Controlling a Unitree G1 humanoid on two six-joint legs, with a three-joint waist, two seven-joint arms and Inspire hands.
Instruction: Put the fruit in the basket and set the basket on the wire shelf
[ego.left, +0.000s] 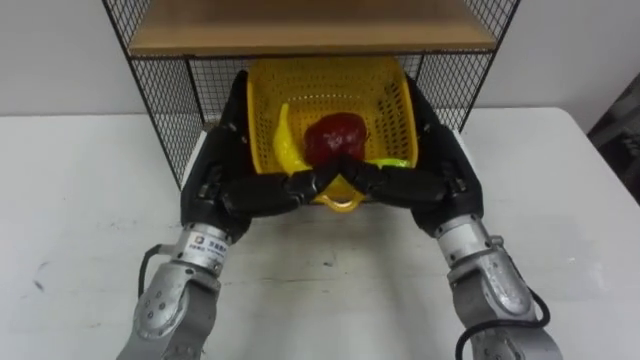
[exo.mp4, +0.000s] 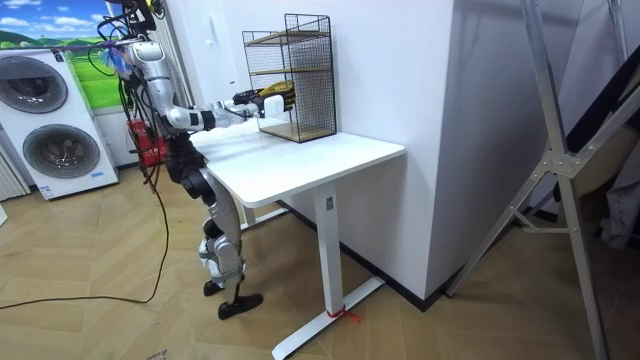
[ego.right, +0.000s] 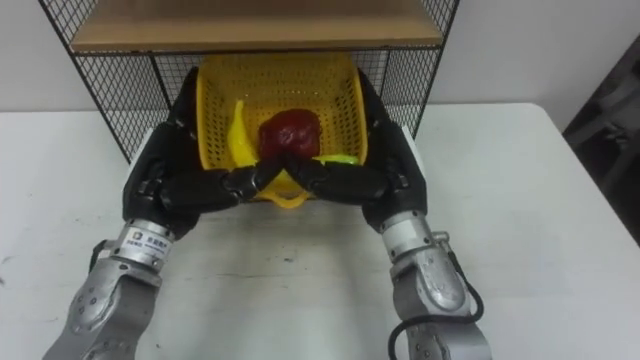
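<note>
The yellow basket (ego.left: 385, 100) is sitting in the mouth of the wire shelf's (ego.left: 160, 110) lowest tier. Its far end is lying under the wooden board (ego.left: 300, 25) and its near end is projecting toward the robot. It is carrying 3 items: a banana (ego.left: 285, 145) along its left wall, a red fruit (ego.left: 335, 135) at the centre, and a green fruit (ego.left: 392, 162) at the near right.

The left hand (ego.left: 225, 185) and right hand (ego.left: 430, 175) are flanking the basket. Their fingers are bending round its near corners and meeting across the front wall, just above its handle (ego.left: 340, 203). Both are cupping it.

The shelf is standing at the desk's (ego.left: 80, 200) back edge, and the robot is standing at the desk's end, arms outstretched.

Judgement: loading is looking complete. What is remaining is seating the basket fully and releasing it. Whether its base is already resting on the tier cannot be told.
</note>
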